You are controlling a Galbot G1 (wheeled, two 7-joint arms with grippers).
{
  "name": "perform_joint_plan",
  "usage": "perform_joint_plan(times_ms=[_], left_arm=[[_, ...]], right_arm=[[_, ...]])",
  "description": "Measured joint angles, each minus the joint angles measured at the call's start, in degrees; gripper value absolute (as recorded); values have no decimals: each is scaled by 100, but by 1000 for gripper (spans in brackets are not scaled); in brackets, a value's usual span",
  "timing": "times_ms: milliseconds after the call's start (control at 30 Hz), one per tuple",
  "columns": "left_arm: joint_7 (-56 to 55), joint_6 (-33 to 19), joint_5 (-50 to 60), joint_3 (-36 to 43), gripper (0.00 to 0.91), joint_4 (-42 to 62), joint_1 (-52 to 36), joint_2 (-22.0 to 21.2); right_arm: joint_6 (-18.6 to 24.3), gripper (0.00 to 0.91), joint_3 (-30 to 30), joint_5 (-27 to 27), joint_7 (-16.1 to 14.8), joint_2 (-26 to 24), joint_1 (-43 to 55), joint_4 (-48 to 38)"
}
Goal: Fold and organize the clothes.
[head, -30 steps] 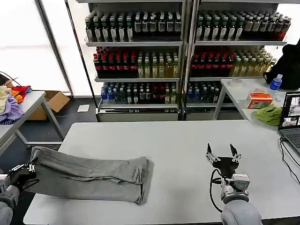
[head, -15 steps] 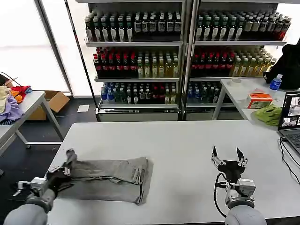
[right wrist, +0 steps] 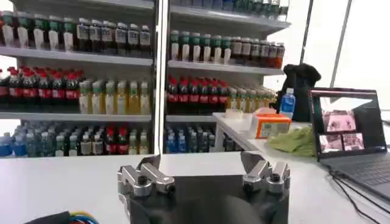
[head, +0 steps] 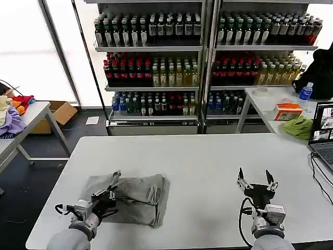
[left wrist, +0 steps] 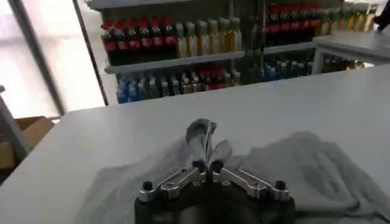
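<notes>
My left gripper [head: 110, 194] was over the near left part of the white table [head: 208, 156], its fingers pinched tight on a raised fold of the light grey shirt [head: 136, 195]; in the left wrist view the same gripper [left wrist: 207, 165] had a twisted tuft of cloth standing up from between its closed tips, and the shirt [left wrist: 292, 164] spread out flat to either side of it. The shirt lay crumpled and partly folded on the table's left half, its right edge lying straight, its left side bunched toward my grip; I could not make out any print or buttons on it. My right gripper [head: 256, 179] was held above the table's right half, well apart from the shirt, fingers spread wide and holding nothing; the right wrist view showed that gripper [right wrist: 204, 167] open the same way, facing shelves of bottles [right wrist: 91, 91] and a laptop [right wrist: 350, 131] on a side table.
</notes>
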Motion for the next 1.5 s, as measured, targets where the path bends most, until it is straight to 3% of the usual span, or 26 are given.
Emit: perform_joint_plan(times_ms=[600, 1233, 1267, 1300, 1500], left_arm=[[-274, 94, -76, 966, 0, -88, -259, -493], [-365, 112, -10, 1371, 10, 161, -517, -910], [-365, 112, -10, 1373, 554, 183, -536, -937], [-361, 112, -8, 1373, 907, 208, -548, -953], [-308, 103, 2, 1372, 907, 333, -515, -1042]], right_arm=[[61, 907, 22, -42, -1, 38, -79, -117], [104, 907, 16, -55, -3, 55, -159, -140], [105, 907, 16, -55, -3, 52, -160, -141], [107, 907, 16, -55, -3, 53, -163, -142], [117, 907, -32, -59, -6, 57, -154, -165]])
